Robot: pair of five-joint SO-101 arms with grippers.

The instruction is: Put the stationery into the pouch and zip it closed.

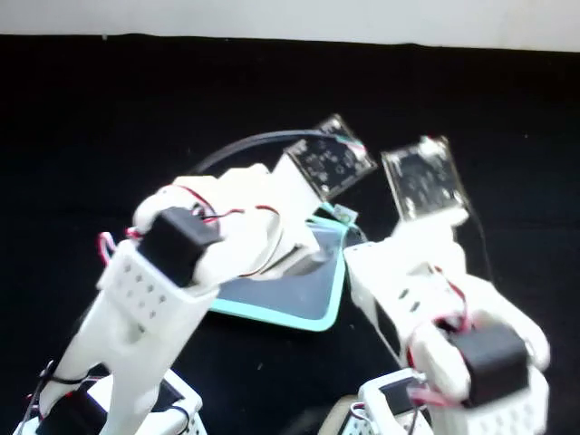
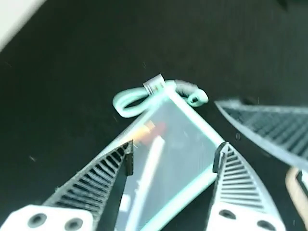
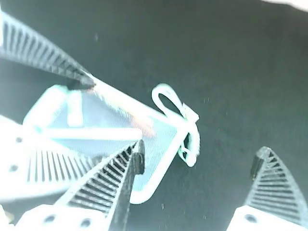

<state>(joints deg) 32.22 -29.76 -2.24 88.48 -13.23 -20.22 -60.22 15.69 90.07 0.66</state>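
Left claw [image 2: 175,146] (agape) over pouch [image 2: 180,126]

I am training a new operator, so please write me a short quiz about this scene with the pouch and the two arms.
1. True or false: the left tool is open above the pouch.
2. The pouch's rim is: A red, B teal, C yellow?
3. Fill in: the pouch's loop lies on the black ____.
Key: 1 true; 2 B; 3 table.
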